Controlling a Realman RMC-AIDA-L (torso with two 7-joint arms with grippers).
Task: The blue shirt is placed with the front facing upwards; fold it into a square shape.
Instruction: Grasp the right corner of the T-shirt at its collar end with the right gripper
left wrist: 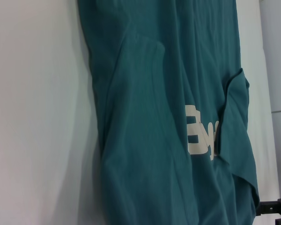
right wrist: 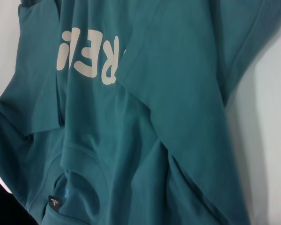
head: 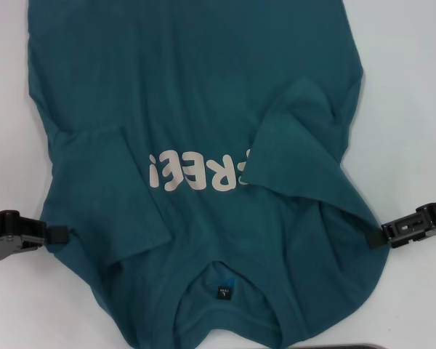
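Bright, even overhead light; soft shadows beside the blue shirt (head: 203, 109), wrist views slightly blurred.

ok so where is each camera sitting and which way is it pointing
Head view: above, looking forward and down at the blue shirt on the white table; left gripper and right gripper sit at the shoulder edges.
Left wrist view: low at the robot's left, looking across the shirt; the right gripper shows far off.
Right wrist view: low at the robot's right, facing the collar; no own fingers visible.
All three share the cream lettering.
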